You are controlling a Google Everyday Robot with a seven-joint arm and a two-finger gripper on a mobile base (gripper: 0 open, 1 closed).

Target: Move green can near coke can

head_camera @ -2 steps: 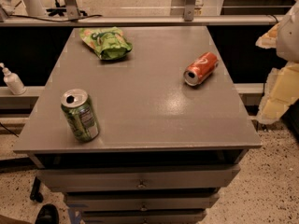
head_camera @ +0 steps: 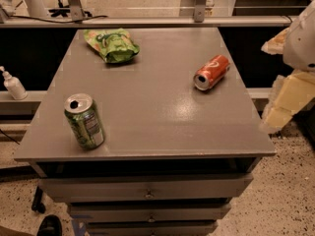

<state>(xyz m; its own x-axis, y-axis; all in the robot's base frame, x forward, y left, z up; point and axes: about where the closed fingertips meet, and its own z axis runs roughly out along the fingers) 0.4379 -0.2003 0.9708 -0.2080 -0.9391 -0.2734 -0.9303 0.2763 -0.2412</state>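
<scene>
1. Grey table (head_camera: 147, 112) with drawers, on a speckled floor.
2. Green can (head_camera: 84, 121) upright at 8 o'clock, near the front edge.
3. Coke can (head_camera: 211, 72) lying on its side at 2 o'clock, well apart.
4. Green snack bag (head_camera: 111, 44) at 11 o'clock.
5. Gripper (head_camera: 287, 101) off the table at 3 o'clock; spread wide open.

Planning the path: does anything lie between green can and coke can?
Nothing visible: bare tabletop separates green can and coke can; the snack bag sits off that line. The pincer hangs beyond the tabletop's right edge.
</scene>
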